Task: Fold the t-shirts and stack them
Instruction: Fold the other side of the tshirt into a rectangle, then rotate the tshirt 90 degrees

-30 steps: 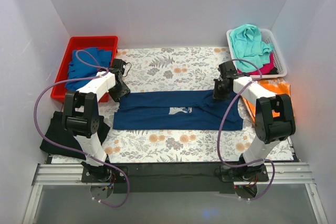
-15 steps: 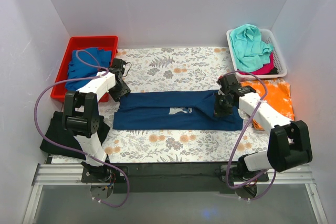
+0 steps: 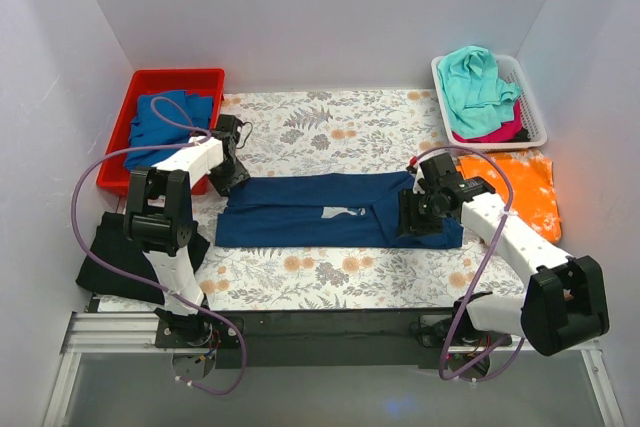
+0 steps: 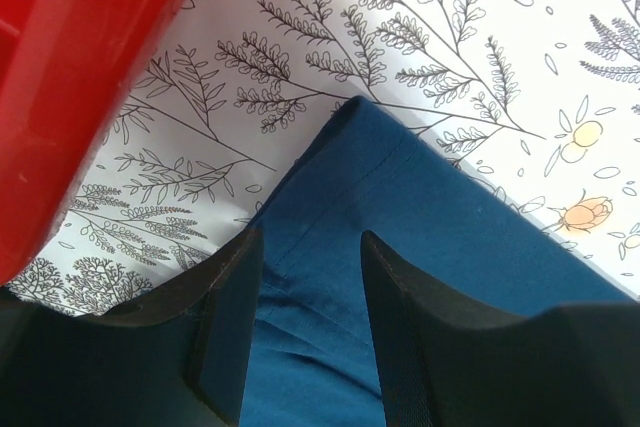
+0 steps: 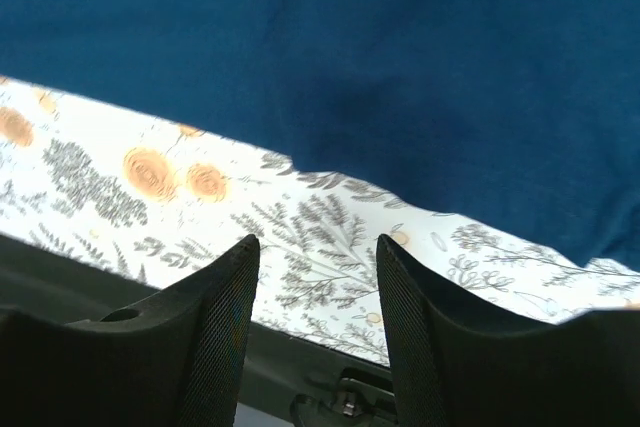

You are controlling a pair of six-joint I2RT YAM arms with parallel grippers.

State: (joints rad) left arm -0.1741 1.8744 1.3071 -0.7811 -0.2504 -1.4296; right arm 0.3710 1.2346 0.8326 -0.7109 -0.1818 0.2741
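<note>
A navy t-shirt [image 3: 320,210] with a pale print lies as a long folded band across the middle of the flowered table cover. My left gripper [image 3: 232,177] sits at the shirt's left end. In the left wrist view its jaws [image 4: 308,242] stand apart, straddling wrinkled navy cloth [image 4: 430,237]. My right gripper [image 3: 413,213] hovers over the shirt's right end. In the right wrist view the right gripper [image 5: 316,245] is open and empty, with the shirt's edge [image 5: 380,67] just beyond the fingertips.
A red tray [image 3: 135,87] at the back left holds a mid-blue shirt [image 3: 165,122]. A white basket [image 3: 530,97] at the back right holds teal [image 3: 475,82] and pink [image 3: 505,130] shirts. An orange shirt [image 3: 522,187] lies right, a black one [image 3: 120,257] near left.
My right gripper swept from the shirt's far right corner toward the near edge, folding cloth over, then opened and let go. The left gripper stayed put.
</note>
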